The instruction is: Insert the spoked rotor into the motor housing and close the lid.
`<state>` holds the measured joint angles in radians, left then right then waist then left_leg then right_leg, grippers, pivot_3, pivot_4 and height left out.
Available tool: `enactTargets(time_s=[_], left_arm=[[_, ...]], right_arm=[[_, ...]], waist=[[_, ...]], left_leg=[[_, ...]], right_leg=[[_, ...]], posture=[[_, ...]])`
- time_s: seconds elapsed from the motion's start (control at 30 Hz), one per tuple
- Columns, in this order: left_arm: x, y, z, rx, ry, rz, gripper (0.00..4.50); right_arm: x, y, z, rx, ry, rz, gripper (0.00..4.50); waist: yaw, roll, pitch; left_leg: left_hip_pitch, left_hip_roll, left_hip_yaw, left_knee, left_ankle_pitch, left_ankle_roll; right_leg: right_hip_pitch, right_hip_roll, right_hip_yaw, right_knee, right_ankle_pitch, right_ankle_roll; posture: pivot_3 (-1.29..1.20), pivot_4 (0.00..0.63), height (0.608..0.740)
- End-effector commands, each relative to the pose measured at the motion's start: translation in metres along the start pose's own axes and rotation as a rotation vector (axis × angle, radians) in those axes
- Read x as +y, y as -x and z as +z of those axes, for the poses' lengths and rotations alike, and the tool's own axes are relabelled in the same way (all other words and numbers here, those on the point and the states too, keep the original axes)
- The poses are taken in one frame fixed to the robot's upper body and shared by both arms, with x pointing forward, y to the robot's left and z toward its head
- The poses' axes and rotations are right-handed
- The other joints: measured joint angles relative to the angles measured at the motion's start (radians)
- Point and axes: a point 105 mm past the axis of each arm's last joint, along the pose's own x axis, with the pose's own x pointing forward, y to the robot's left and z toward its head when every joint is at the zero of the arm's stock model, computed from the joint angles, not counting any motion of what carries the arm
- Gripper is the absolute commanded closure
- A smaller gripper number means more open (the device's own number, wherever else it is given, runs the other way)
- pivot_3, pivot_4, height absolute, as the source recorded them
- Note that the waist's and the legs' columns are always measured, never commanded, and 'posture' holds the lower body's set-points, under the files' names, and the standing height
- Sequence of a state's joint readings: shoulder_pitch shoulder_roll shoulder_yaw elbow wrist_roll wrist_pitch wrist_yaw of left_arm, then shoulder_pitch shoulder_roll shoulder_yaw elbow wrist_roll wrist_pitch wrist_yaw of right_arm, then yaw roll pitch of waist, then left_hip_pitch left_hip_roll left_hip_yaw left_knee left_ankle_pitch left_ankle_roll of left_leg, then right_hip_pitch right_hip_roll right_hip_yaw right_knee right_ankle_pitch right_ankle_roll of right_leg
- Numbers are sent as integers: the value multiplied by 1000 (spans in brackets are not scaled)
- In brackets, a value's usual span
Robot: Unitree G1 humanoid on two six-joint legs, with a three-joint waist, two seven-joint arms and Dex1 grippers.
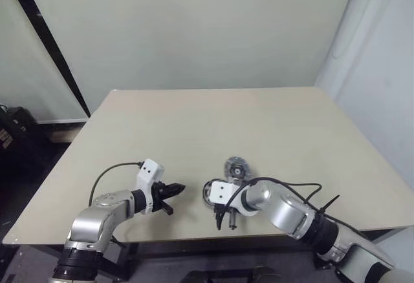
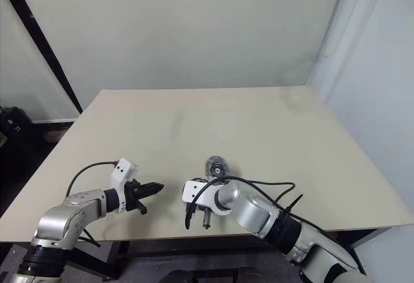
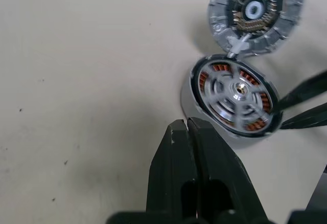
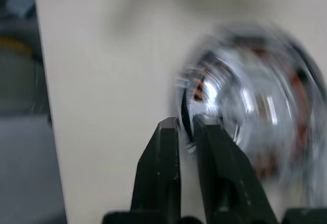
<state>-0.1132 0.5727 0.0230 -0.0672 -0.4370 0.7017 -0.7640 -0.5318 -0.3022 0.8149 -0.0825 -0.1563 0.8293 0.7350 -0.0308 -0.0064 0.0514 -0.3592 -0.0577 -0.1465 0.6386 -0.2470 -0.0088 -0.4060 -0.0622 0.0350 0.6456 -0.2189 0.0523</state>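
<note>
The left end effector (image 3: 186, 132) hangs clenched and empty over the bench (image 1: 194, 121), and the motor housing (image 3: 234, 96) lies just beyond its tips, a little to the side. The spoked rotor (image 3: 236, 92) seems to sit already inside the housing, with the copper windings visible between its spokes. The lid (image 3: 255, 12) is tilted up just behind the housing, touching its edge. The right end effector (image 4: 185, 132) is nearly closed, its fingers pinching the near rim of the housing, or the dark edge of the rotor; I cannot tell which. I judge that the insertion step is at its end. The next move should seat the rotor flat, then take the lid and place it centred on top.
</note>
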Motion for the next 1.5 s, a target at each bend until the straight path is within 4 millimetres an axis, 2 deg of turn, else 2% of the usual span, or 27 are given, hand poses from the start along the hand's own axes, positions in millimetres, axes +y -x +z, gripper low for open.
enactTargets(time_s=[0.03, 0.47, 0.63, 0.9, 1.03, 1.27, 1.37, 1.5], left_arm=[[2, 1, 11, -36, -37, 12, 4500], [2, -2, 7, -42, -25, 25, 4500], [2, -4, 5, -44, -24, 25, 4500], [2, -4, 6, -46, -26, 24, 4500], [3, -3, 6, -45, -27, 26, 4500], [3, -3, 6, -43, -31, 24, 4500], [4, -3, 6, -39, -33, 22, 4500], [4, -3, 5, -34, -33, 22, 4500]], right_arm=[[-3, 3, 6, -36, -33, -11, 4491], [26, 11, 30, -97, -87, 134, 4491], [27, 10, 41, -133, -102, 142, 4491], [19, 3, 40, -139, -95, 78, 4491], [19, 11, 43, -148, -67, 83, 3525], [18, 30, 60, -211, -29, 59, 1043], [6, 47, 73, -277, -30, -4, 53], [-25, 71, 81, -347, -52, -151, 53]], waist=[[0, 0, 0], [0, 0, 0], [-1, 0, 0], [-1, 0, 0], [-1, 0, 0], [0, 0, 0], [0, 0, 0], [0, 0, 0]], left_leg=[[0, 0, 0, 0, 0, 0], [0, 0, 0, 0, 0, 0], [0, 0, 0, 0, 0, 0], [0, 0, 0, 0, 0, 0], [0, 0, 0, 1, 0, -1], [0, 0, 0, 1, 0, -1], [0, 0, 0, 1, 0, -1], [0, 0, -1, 1, 0, -1]], right_leg=[[0, 0, 0, 0, 0, 0], [-1, 0, 0, 0, 0, 0], [-1, 0, 0, 0, 0, 0], [-1, 0, 0, 0, 0, 0], [-1, 0, 0, 0, 0, 0], [-1, 0, 0, 0, 0, 0], [-1, 0, 0, 0, 0, 0], [0, 0, 0, 0, 0, 0]], posture=[[0, 0, 740], [0, 0, 740], [0, 0, 740], [0, 0, 740], [0, 0, 740], [0, 0, 740], [0, 0, 740], [0, 0, 740]])
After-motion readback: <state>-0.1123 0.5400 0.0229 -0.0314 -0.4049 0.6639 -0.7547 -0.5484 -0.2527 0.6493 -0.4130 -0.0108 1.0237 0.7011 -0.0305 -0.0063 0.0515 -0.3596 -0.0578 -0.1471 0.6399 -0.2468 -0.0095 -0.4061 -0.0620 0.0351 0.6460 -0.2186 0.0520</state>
